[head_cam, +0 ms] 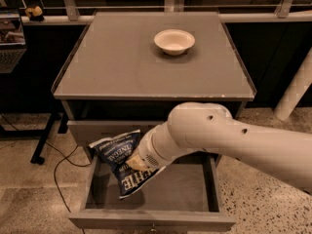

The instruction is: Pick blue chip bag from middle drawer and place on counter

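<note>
The blue chip bag [116,152] hangs tilted above the left half of the open middle drawer [195,185], its top corner in front of the drawer front above. My gripper [134,163] sits at the end of the white arm and is shut on the bag's right side, holding it off the drawer floor. The white wrist hides most of the fingers. The counter [122,65] is the flat grey cabinet top above, with a white bowl [174,41] at its far middle.
The closed grey drawer front [92,128] lies just above the open drawer, and the arm covers most of it. A black table leg [45,139] and a cable [57,175] are on the floor to the left. A white post [295,89] stands at the right.
</note>
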`<act>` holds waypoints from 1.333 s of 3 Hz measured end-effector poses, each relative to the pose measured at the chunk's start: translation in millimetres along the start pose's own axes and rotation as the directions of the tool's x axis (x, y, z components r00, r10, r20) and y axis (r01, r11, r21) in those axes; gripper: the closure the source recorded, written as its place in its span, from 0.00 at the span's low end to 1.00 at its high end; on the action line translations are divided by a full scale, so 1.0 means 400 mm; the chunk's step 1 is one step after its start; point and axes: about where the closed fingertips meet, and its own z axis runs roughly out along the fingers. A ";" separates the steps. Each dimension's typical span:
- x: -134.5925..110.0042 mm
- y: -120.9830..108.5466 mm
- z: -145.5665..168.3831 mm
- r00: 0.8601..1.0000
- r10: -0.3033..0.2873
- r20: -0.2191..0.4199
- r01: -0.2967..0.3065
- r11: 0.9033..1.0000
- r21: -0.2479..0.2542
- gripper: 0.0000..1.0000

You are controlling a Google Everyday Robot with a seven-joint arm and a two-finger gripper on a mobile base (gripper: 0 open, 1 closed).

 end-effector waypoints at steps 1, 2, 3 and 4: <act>-0.117 0.025 -0.131 0.993 -0.121 -0.003 0.121 0.989 0.080 1.00; -0.117 0.025 -0.132 0.993 -0.121 -0.003 0.121 0.989 0.081 1.00; -0.162 0.007 -0.180 0.987 -0.161 -0.005 0.160 0.978 0.136 1.00; -0.243 -0.031 -0.267 0.973 -0.228 -0.029 0.229 0.949 0.215 1.00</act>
